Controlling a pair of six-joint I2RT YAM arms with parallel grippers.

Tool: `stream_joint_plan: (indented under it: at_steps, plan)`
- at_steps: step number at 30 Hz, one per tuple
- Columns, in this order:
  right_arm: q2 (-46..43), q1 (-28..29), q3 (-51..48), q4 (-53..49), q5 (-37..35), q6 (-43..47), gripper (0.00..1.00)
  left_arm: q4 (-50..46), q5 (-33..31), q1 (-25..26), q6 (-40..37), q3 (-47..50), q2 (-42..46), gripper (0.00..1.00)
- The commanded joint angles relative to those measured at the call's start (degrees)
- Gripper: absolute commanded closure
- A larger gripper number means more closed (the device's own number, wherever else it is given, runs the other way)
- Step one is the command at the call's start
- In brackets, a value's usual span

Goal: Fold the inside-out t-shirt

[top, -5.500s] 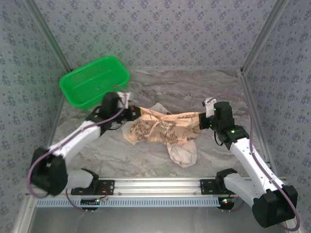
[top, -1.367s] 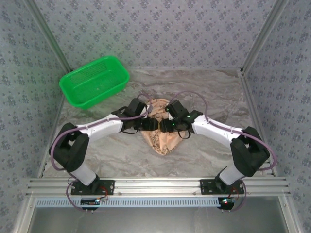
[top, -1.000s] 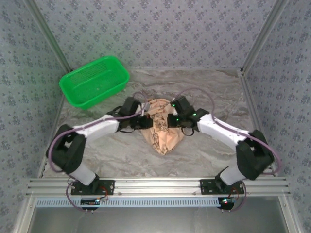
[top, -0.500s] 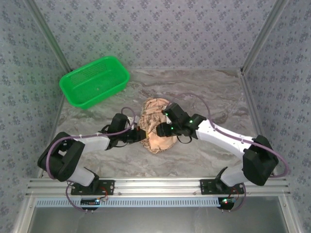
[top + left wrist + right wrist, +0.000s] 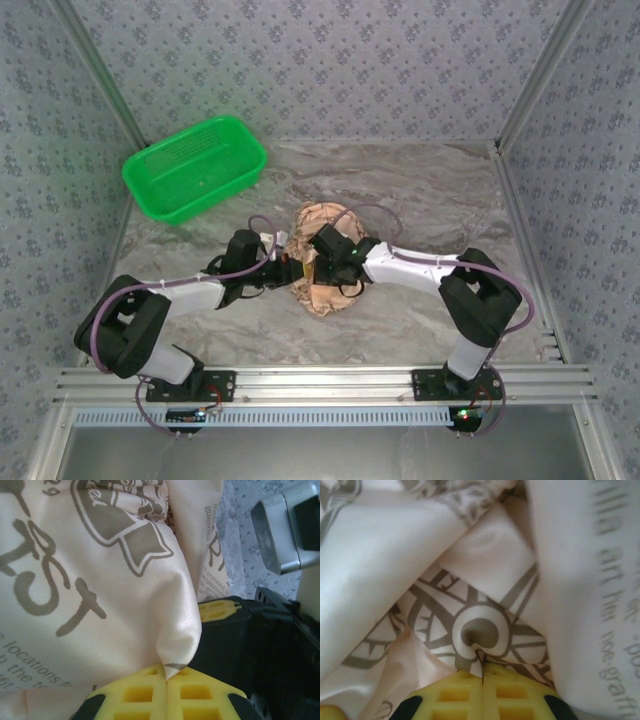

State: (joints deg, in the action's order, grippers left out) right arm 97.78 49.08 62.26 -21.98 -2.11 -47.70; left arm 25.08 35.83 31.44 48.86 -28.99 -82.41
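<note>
- The left end effector (image 5: 165,674) has its yellow gridded fingertips pressed together, with a small pinch of cloth caught between them. In the top view it (image 5: 285,272) sits at the left edge of the bundle.
- What it holds is the soft tan-peach cloth t-shirt (image 5: 100,580), printed with dark brown lettering and a ribbon-like emblem. A smooth fold runs up from the pinch point.
- Just right of that fold, the left wrist view shows a black housing with a yellow pad (image 5: 220,611) against the cloth. A grey metal block (image 5: 282,530) stands above it.
- The right end effector (image 5: 482,674) is likewise closed tight, its yellow fingertips meeting on a tuck of the t-shirt (image 5: 470,555) at the centre of a printed compass-like ring. Paler folds and blurred lettering crowd around it.
- In the top view the right end effector (image 5: 320,258) is buried in the upper middle of the bundle, very near the left one. Both arms bend inward from their bases toward it.
- The t-shirt (image 5: 322,295) lies crumpled in a compact heap near the middle of the grey marbled surface (image 5: 430,190), between the two wrists and partly covered by them.
- A green plastic basket with a perforated floor (image 5: 195,167) rests at the far left corner of the surface, well apart from the t-shirt.
- An aluminium rail (image 5: 320,380) carrying the arm bases runs along the near edge, and patterned grey-blue walls (image 5: 320,60) enclose the other three sides.
</note>
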Motion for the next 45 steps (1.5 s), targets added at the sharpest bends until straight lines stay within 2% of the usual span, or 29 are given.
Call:
stream_joint_plan:
  at_steps: [1,3,6,8,10,12,14,15,16,17,19,23,27,34,35,36,37,38,40,41,43,45]
  plan:
    - [-5.81,-3.58,3.92,-2.34,1.55,7.88,1.0,0.77,1.62,-3.02,1.11,-1.92,3.65,1.0]
    - [-10.48,-6.44,5.59,-8.47,0.72,11.22,1.0,-0.27,1.26,-6.32,1.85,-3.33,5.62,1.0]
    - [-18.0,-13.96,6.57,-15.49,-0.02,15.08,1.0,-5.83,1.01,-9.63,-0.74,-7.48,7.62,1.0]
    - [-20.4,-18.83,-0.3,-17.11,0.08,15.71,1.0,-10.23,-2.15,-9.8,-3.34,-6.95,8.9,1.0]
    - [-19.26,-20.99,-10.63,-13.05,-1.64,13.46,1.0,-9.78,-7.19,-9.76,-4.39,-2.31,8.1,1.0]
    - [-16.6,-20.66,-16.87,-9.16,1.11,12.12,1.0,-8.07,-10.64,-9.51,-4.13,1.1,4.71,1.0]
    - [-16.63,-18.51,-17.68,-9.41,0.08,10.75,1.0,-4.88,-9.86,-9.26,-4.57,2.68,0.84,1.0]
    - [-17.46,-17.84,-16.5,-10.7,-0.05,11.14,0.85,-4.82,-9.56,-8.79,-4.74,2.64,-0.1,0.95]
    - [-18.55,-17.48,-14.5,-12.14,0.33,12.7,0.7,-5.07,-8.5,-7.75,-5.83,2.15,-0.08,0.77]
    - [-19.42,-17.2,-12.62,-14.64,0.31,14.13,0.64,-6.08,-7.8,-6.59,-7.37,1.22,0.53,0.61]
    - [-21.34,-15.56,-6.82,-18.39,0.31,17.95,0.55,-13.62,-8.18,-3.49,-12.55,-2.64,3.27,0.51]
    - [-21.93,-12.91,-0.51,-19.13,3.87,21.71,0.53,-26.6,-10.9,2.04,-20.47,-10.62,7.35,0.49]
    - [-17.21,-12.56,-1.09,-13.78,5.78,19.05,0.51,-28.42,-16.33,5.85,-22.1,-13.77,7.06,0.48]
    - [-5.15,-12.76,2.35,-9.01,-0.59,17.51,0.49,-29.97,-19.75,6.83,-19.42,-22.48,-8.98,0.46]
    - [-3.39,-13.01,2.97,-8.76,0.36,18.31,0.54,-29.67,-19.86,6.88,-19.01,-23.6,-11.46,0.46]
    - [-2.21,-13.29,3.66,-8.85,1.01,18.76,0.68,-29.72,-19.7,6.8,-18.96,-24.57,-13.2,0.5]
    - [-1.57,-13.58,4.46,-9.65,1.03,18.79,0.86,-30.54,-19.46,6.8,-19.33,-25.93,-14.74,0.59]
    - [-2.11,-13.73,4.93,-10.03,1.39,19.6,0.96,-32.31,-19.01,6.7,-20.22,-27.53,-15.58,0.76]
    - [-5.59,-14.41,5.42,-10.39,1.65,20.85,1.0,-36.67,-17.06,6.16,-23.93,-30.68,-14.81,0.95]
    - [-7.87,-15.25,5.58,-10.66,2.93,22.08,1.0,-38.93,-16.4,5.44,-26.03,-32.17,-13.21,1.0]
    - [-12.53,-17.6,8.1,-12.18,5.71,24.54,1.0,-40.71,-14.86,3.08,-27.92,-34.09,-9.0,1.0]
    - [-17.77,-19.92,8.2,-14.84,6.85,26.42,1.0,-38.46,-10.06,-0.99,-25.73,-33.9,-4.31,1.0]
